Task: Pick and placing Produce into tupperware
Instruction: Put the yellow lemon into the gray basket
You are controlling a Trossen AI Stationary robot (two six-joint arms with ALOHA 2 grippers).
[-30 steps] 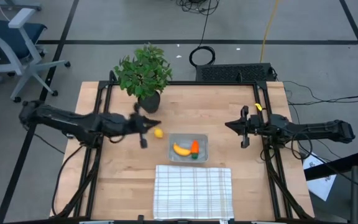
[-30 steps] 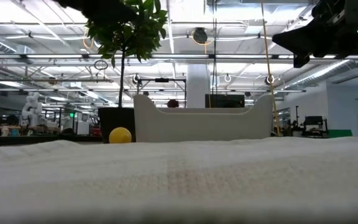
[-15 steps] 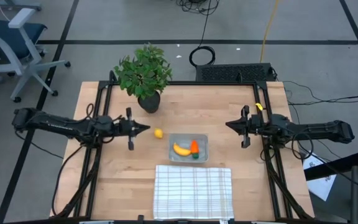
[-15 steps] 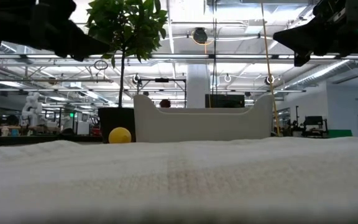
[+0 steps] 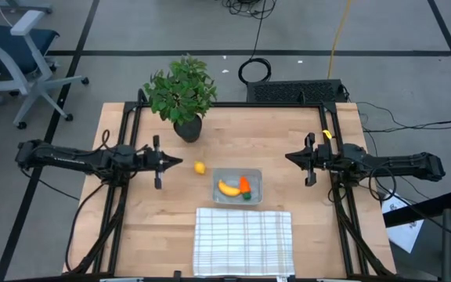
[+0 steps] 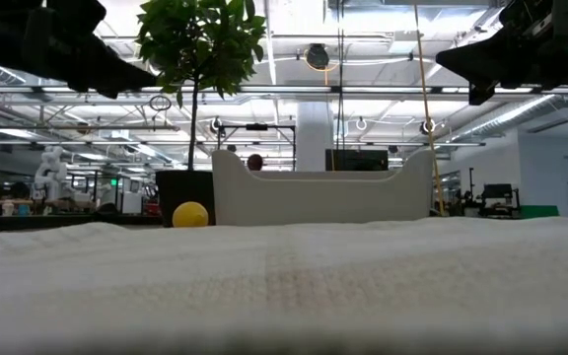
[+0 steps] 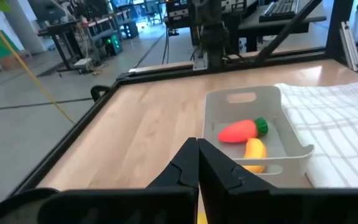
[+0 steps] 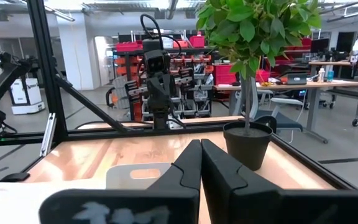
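The banana (image 5: 228, 188) and carrot (image 5: 245, 186) already lie side by side in the tupperware (image 5: 255, 176), which sits mid-table just beyond the far edge of the checked cloth (image 5: 243, 241); the lemon (image 5: 200, 167) alone is left out, on bare wood just left of the container and near the plant (image 5: 182, 92). That puts the lemon on the left arm's side, so the left gripper (image 5: 175, 162) looks like the one meant to take it: it hangs above the table a little left of the lemon, pointing toward it, its fingers pressed together and holding nothing, as the left wrist view shows. They would have to spread before any grab. The right gripper (image 5: 291, 157) waits over the right part of the table, well apart from the container, likewise clenched and empty. Room is fair: open wood lies all round the lemon, though the plant pot stands just beyond it and the container wall is close on its right, so a low approach from the left seems the safest line. The drop spot left in the container is the far side, beyond the banana.
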